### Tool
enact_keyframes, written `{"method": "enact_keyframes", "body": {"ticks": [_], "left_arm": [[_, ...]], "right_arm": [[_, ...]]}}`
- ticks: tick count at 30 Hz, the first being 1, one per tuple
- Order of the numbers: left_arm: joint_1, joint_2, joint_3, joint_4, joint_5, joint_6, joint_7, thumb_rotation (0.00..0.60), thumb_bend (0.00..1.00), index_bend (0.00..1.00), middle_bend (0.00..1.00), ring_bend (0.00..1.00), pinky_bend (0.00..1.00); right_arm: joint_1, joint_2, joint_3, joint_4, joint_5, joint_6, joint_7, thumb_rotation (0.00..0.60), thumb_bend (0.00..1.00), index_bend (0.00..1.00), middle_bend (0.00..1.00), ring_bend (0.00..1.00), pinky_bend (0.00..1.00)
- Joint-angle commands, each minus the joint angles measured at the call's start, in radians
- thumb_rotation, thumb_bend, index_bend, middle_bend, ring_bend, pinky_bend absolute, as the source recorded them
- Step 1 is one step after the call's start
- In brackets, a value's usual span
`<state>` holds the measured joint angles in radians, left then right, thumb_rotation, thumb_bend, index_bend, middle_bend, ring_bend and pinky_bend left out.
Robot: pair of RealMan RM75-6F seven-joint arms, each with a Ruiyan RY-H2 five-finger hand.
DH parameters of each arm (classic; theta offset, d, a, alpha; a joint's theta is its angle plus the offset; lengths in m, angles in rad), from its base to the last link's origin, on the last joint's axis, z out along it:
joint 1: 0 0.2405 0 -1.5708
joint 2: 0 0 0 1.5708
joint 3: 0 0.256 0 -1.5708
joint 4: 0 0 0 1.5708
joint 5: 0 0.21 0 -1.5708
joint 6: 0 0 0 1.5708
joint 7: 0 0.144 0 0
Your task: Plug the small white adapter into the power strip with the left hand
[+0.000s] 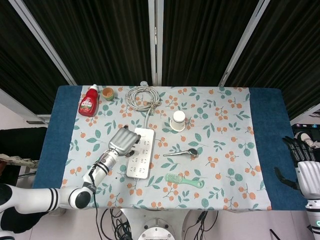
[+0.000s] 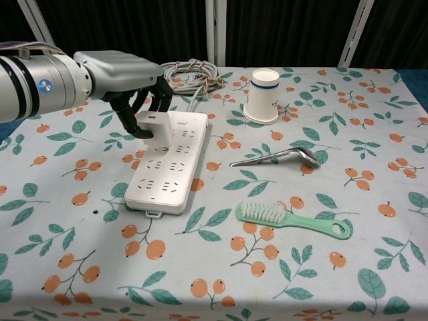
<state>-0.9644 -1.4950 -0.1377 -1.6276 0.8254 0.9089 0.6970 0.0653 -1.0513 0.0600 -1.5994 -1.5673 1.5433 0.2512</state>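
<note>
The white power strip (image 2: 168,162) (image 1: 140,152) lies on the floral cloth, its grey cable (image 2: 189,72) coiled behind it. My left hand (image 2: 127,80) (image 1: 124,140) hovers over the strip's far left part and pinches the small white adapter (image 2: 154,126) between its dark fingers. The adapter sits low against the strip's top face near the upper sockets; its prongs are hidden. At the right edge of the head view, my right hand (image 1: 300,165) hangs beside the table with fingers spread and holds nothing.
A white paper cup (image 2: 264,95) stands right of the strip. A metal wrench (image 2: 277,157) and a green brush (image 2: 294,219) lie to the front right. A red ketchup bottle (image 1: 89,101) and small brown cup (image 1: 107,93) stand at the far left.
</note>
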Motion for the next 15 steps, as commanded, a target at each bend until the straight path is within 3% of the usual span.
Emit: {"method": "enact_keyframes", "body": {"ticks": [1,15], "left_arm": [[-0.003,-0.002,0.003,0.003,-0.003,0.003,-0.003,0.6,0.4,0.66,0.73,0.56,0.29],[-0.018,0.011,0.024,-0.007,-0.027,0.023,0.007,0.6,0.41,0.66,0.74,0.56,0.28]], "right_arm": [[-0.001,0.0,0.0,0.0,0.001,0.001,0.001,0.6,0.28,0.04,0.07,0.0,0.0],[0.002,-0.002,0.001,0.003,0.001,-0.004,0.004,0.6,0.28,0.04,0.07,0.0,0.0]]}}
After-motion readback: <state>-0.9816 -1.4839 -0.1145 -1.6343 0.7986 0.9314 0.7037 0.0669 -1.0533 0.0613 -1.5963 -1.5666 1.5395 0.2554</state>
